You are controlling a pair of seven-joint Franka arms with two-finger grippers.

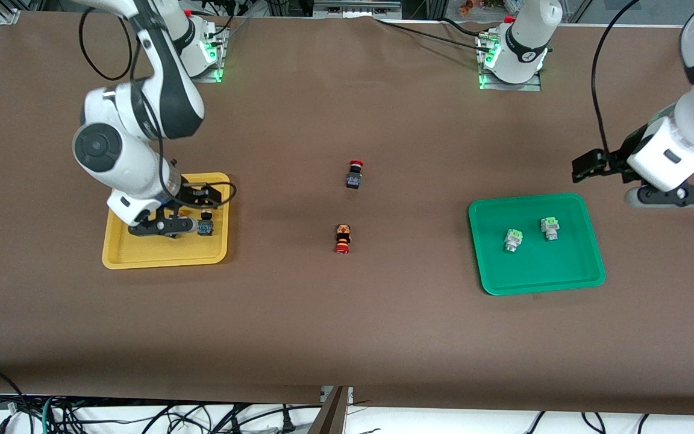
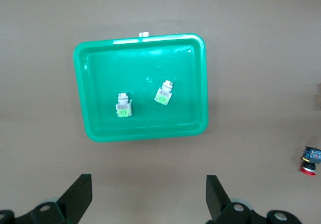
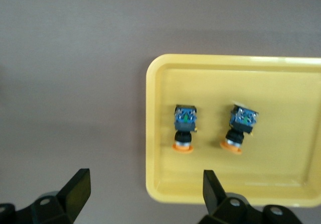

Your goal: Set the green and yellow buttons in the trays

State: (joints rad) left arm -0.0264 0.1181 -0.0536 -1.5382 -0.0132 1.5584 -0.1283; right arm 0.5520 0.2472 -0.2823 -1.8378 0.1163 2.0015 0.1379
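Note:
Two pale-green buttons (image 1: 512, 239) (image 1: 550, 228) lie in the green tray (image 1: 540, 268); the left wrist view shows them (image 2: 123, 106) (image 2: 164, 92) in that tray (image 2: 140, 63). Two orange-yellow buttons (image 3: 184, 126) (image 3: 239, 126) lie in the yellow tray (image 3: 281, 83). In the front view one of them (image 1: 205, 228) shows in the yellow tray (image 1: 160, 256); the arm partly hides the other. My right gripper (image 1: 166, 228) (image 3: 145, 194) hangs open and empty over the yellow tray's edge. My left gripper (image 1: 675, 194) (image 2: 149, 196) is open and empty over bare table beside the green tray.
Two red-capped black switches (image 1: 354, 175) (image 1: 343, 239) lie on the brown table (image 1: 347, 313) midway between the trays. One of them shows in the left wrist view (image 2: 310, 161).

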